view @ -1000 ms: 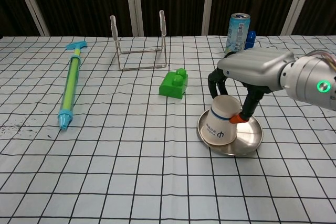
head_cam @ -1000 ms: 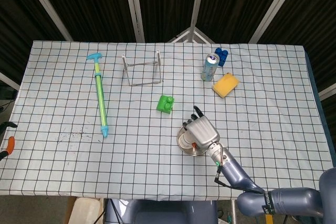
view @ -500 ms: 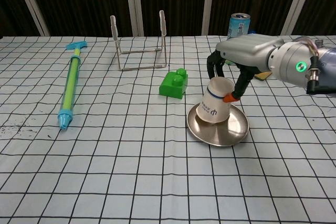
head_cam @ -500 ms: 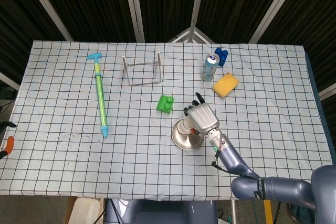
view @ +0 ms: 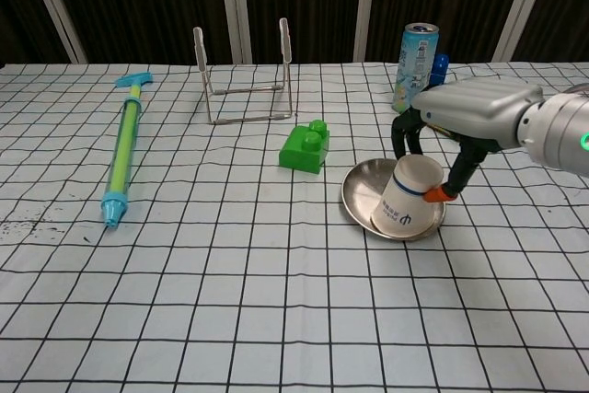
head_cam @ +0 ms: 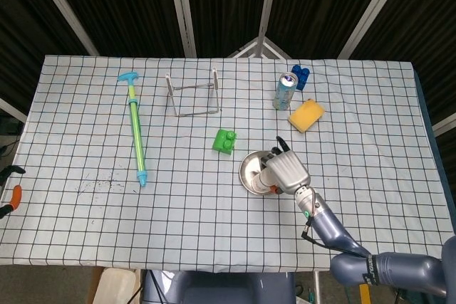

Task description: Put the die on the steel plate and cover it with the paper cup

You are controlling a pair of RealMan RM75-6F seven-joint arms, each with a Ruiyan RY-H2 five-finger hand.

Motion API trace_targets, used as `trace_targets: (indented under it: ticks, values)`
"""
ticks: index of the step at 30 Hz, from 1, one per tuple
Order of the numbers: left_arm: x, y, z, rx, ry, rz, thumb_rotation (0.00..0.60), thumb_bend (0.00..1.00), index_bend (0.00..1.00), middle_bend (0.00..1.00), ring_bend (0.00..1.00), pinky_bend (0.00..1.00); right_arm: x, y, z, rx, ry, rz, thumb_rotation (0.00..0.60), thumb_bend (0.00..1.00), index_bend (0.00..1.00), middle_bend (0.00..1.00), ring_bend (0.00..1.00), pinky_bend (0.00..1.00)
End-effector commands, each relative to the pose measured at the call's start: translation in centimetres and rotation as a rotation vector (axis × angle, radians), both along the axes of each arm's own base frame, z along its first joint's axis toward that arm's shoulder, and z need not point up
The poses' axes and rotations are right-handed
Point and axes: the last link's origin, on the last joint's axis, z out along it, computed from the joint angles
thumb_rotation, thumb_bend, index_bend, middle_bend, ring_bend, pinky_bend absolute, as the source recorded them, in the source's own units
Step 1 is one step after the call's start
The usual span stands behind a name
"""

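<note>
On checkered cloth [view: 184, 255], right hand [view: 460, 121] fingers clasp the tilted paper cup [view: 409, 207] on the steel plate [view: 363, 192]

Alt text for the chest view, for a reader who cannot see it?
The right hand grips an upside-down, tilted paper cup on the right side of a steel plate; a green brick, wire rack, drink can and water squirter lie around.

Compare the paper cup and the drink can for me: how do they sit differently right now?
The paper cup is upside down and tilted on the steel plate, held by the right hand; the drink can stands upright on the table, untouched. The cup is white with a blue band, the can teal. Both are round drink containers.
</note>
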Motion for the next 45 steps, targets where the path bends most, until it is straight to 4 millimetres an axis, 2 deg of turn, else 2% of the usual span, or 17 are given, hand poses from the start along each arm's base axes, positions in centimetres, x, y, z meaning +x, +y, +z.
trace_targets:
  ticks: [1, 8, 13, 16, 20, 24, 28, 33, 39, 45]
  values:
    - [0.0, 0.0, 0.0, 0.001, 0.000, -0.001, 0.600, 0.69, 0.36, 0.00, 0.00, 0.12, 0.3, 0.6, -0.4, 0.018, -0.009, 0.015, 0.600, 0.34, 0.61, 0.53, 0.26, 0.00]
    - [0.0, 0.0, 0.0, 0.003, -0.002, -0.001, 0.600, 0.69, 0.36, 0.00, 0.00, 0.12, 2.4, 0.7, -1.4, 0.040, -0.045, 0.068, 0.600, 0.34, 0.61, 0.53, 0.26, 0.00]
    - [0.0, 0.0, 0.1, 0.002, -0.005, -0.001, 0.600, 0.69, 0.36, 0.00, 0.00, 0.12, 4.1, -0.2, -2.5, 0.045, -0.060, 0.092, 0.600, 0.34, 0.61, 0.53, 0.26, 0.00]
    - [-0.1, 0.0, 0.2, 0.004, -0.007, -0.001, 0.600, 0.69, 0.36, 0.00, 0.00, 0.12, 4.9, -1.5, -3.2, 0.042, -0.059, 0.090, 0.600, 0.34, 0.61, 0.53, 0.26, 0.00]
    - [-0.2, 0.0, 0.4, 0.011, -0.011, 0.001, 0.600, 0.69, 0.36, 0.00, 0.00, 0.12, 4.9, -3.0, -3.4, 0.025, -0.054, 0.067, 0.600, 0.34, 0.61, 0.53, 0.26, 0.00]
    - [-0.3, 0.1, 0.4, 0.010, -0.011, 0.003, 0.600, 0.69, 0.36, 0.00, 0.00, 0.12, 3.7, -3.7, -3.2, 0.005, -0.035, 0.037, 0.600, 0.34, 0.61, 0.53, 0.26, 0.00]
    - [-0.2, 0.1, 0.2, 0.004, -0.009, 0.001, 0.600, 0.69, 0.36, 0.00, 0.00, 0.12, 2.3, -3.2, -2.4, 0.000, -0.022, 0.018, 0.600, 0.34, 0.61, 0.53, 0.26, 0.00]
    - [-0.1, 0.2, 0.1, 0.002, -0.010, -0.003, 0.600, 0.69, 0.36, 0.00, 0.00, 0.12, 1.2, -1.1, -1.5, 0.026, -0.024, 0.024, 0.600, 0.34, 0.61, 0.53, 0.26, 0.00]
    - [0.1, 0.0, -0.1, -0.004, -0.003, -0.007, 0.600, 0.69, 0.36, 0.00, 0.00, 0.12, 1.5, 0.9, -1.7, 0.060, -0.020, 0.066, 0.600, 0.34, 0.62, 0.53, 0.26, 0.00]
    - [0.0, -0.1, 0.2, 0.008, -0.006, -0.003, 0.600, 0.69, 0.36, 0.00, 0.00, 0.12, 2.0, 0.8, -2.2, 0.044, -0.013, 0.087, 0.600, 0.34, 0.62, 0.53, 0.26, 0.00]
